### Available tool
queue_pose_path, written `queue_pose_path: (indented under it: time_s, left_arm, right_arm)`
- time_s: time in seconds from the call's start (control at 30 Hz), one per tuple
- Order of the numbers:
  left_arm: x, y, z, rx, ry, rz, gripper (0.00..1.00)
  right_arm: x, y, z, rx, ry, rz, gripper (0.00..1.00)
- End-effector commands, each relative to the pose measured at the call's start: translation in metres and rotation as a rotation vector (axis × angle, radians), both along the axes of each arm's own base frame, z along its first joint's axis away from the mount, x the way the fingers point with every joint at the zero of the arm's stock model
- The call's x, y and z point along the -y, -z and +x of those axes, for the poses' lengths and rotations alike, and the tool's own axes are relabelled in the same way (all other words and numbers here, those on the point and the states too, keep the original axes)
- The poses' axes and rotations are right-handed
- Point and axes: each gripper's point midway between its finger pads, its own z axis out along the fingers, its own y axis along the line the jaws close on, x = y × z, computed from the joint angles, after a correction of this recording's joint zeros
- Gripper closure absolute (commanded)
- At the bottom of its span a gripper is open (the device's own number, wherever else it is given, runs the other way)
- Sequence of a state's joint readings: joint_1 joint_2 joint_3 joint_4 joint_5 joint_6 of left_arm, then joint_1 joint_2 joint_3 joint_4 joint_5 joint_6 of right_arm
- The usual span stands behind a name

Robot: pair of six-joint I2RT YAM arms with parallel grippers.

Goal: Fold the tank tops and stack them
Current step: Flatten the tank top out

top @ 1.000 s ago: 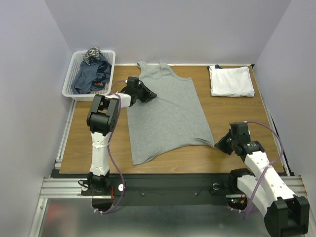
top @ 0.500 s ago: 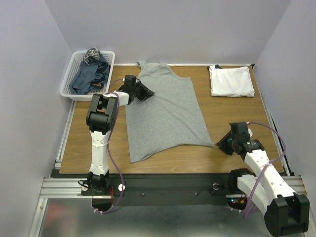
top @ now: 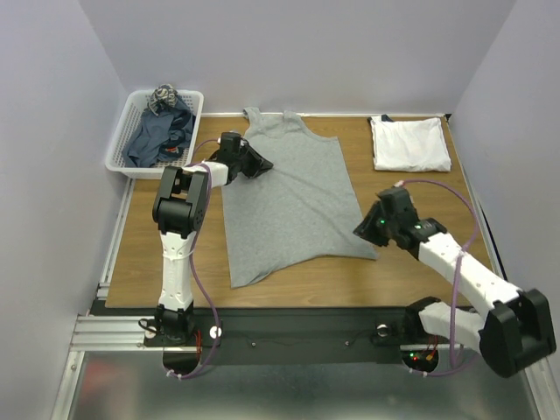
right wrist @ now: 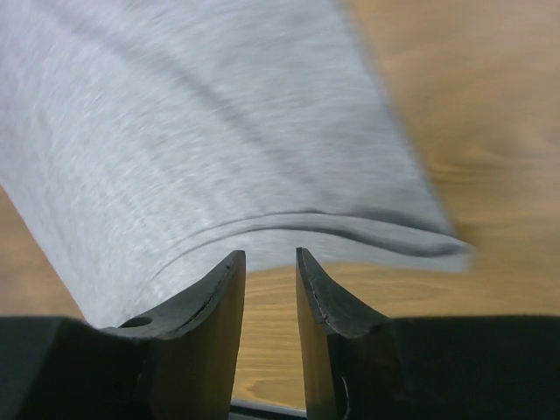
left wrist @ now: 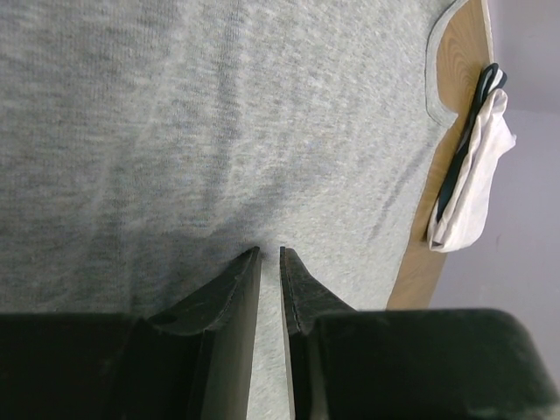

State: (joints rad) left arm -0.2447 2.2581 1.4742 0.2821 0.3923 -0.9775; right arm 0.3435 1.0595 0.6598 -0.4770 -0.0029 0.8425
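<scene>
The light heather-grey tank top [top: 289,197] lies spread flat in the middle of the table, straps at the far side. My left gripper [top: 261,164] rests on its upper chest. In the left wrist view [left wrist: 270,252] the jaws stand almost together on the grey fabric [left wrist: 219,131]. My right gripper [top: 362,229] hovers at the top's right hem corner. In the right wrist view [right wrist: 269,254] it is open with bare wood between the jaws and the grey hem [right wrist: 175,131] just ahead. A folded white tank top [top: 409,143] lies at the back right. Dark blue-grey tops [top: 160,133] fill the basket.
The white lattice basket [top: 120,153] stands at the back left corner. The wooden table [top: 420,192] is walled on three sides. The folded white top also shows in the left wrist view [left wrist: 477,175], with a black strap beside it.
My right arm has swung left and away from the front edge to the grey top's hem corner. My left gripper drew the grey top slightly left earlier and now holds still.
</scene>
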Motion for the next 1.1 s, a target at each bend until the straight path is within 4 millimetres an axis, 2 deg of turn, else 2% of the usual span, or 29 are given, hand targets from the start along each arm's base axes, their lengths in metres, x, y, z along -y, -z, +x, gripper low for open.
queue_pose_path:
  time_s: [0.0, 0.03, 0.07, 0.1, 0.17, 0.2, 0.23, 0.3, 0.4, 0.53, 0.73, 1.0, 1.07]
  left_arm:
    - [-0.005, 0.002, 0.006, 0.010, 0.002, 0.048, 0.72]
    - [-0.003, 0.002, 0.005, 0.009, 0.005, 0.050, 0.72]
    - [-0.004, 0.002, 0.005, 0.009, 0.005, 0.052, 0.72]
    - [-0.003, 0.003, 0.005, 0.009, 0.005, 0.055, 0.72]
    - [-0.004, 0.004, 0.005, 0.006, 0.006, 0.059, 0.72]
    - [-0.003, 0.003, 0.005, 0.006, 0.005, 0.061, 0.72]
    - [-0.003, 0.003, 0.006, 0.009, 0.003, 0.063, 0.72]
    - [-0.003, 0.003, 0.005, 0.004, 0.006, 0.064, 0.72]
    - [-0.002, 0.002, 0.005, 0.008, 0.005, 0.065, 0.72]
    - [-0.002, 0.005, 0.002, 0.001, 0.004, 0.072, 0.72]
    - [-0.002, 0.010, 0.000, -0.008, 0.005, 0.072, 0.73]
    - [-0.002, 0.014, 0.000, -0.015, 0.002, 0.069, 0.73]
    - [-0.002, 0.013, 0.001, -0.012, 0.000, 0.069, 0.73]
  right_arm:
    - [-0.043, -0.024, 0.038, 0.133, -0.104, -0.059, 0.65]
    - [-0.055, -0.021, 0.038, 0.139, -0.139, -0.081, 0.65]
    - [-0.064, -0.009, 0.041, 0.118, -0.159, -0.109, 0.65]
    - [-0.079, -0.012, 0.042, 0.134, -0.196, -0.121, 0.65]
    - [-0.089, -0.008, 0.049, 0.143, -0.213, -0.162, 0.65]
    - [-0.094, 0.003, 0.049, 0.118, -0.229, -0.188, 0.65]
    - [-0.102, 0.006, 0.048, 0.120, -0.252, -0.204, 0.65]
    - [-0.111, 0.008, 0.052, 0.128, -0.263, -0.229, 0.65]
    - [-0.120, 0.028, 0.051, 0.096, -0.291, -0.257, 0.65]
    - [-0.130, 0.047, 0.036, 0.060, -0.339, -0.274, 0.65]
    - [-0.124, 0.064, 0.005, 0.008, -0.367, -0.273, 0.65]
    - [-0.102, 0.045, -0.027, 0.024, -0.354, -0.208, 0.65]
    - [-0.093, 0.052, -0.039, -0.003, -0.360, -0.216, 0.65]
